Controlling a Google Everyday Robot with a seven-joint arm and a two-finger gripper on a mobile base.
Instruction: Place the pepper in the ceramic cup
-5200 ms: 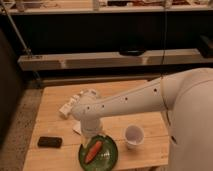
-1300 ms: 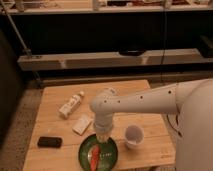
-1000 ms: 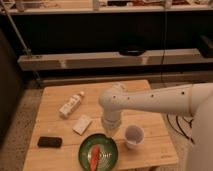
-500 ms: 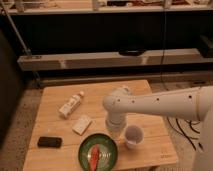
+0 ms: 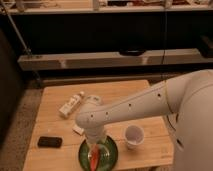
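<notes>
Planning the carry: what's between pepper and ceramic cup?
Camera view: just the green plate rim and bare table separate pepper from ceramic cup; the hand hovers above the pepper.

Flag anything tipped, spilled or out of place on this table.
Only the white bottle lies on its side, back left on the table; nothing spilled. The pepper lies on the green plate under the pincer; the ceramic cup stands upright.

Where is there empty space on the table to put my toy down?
Bare wood lies along the table's far edge, right of the white bottle, and between bottle and black device. The front is crowded: the gripper hangs over the green plate with the pepper, beside the ceramic cup.
</notes>
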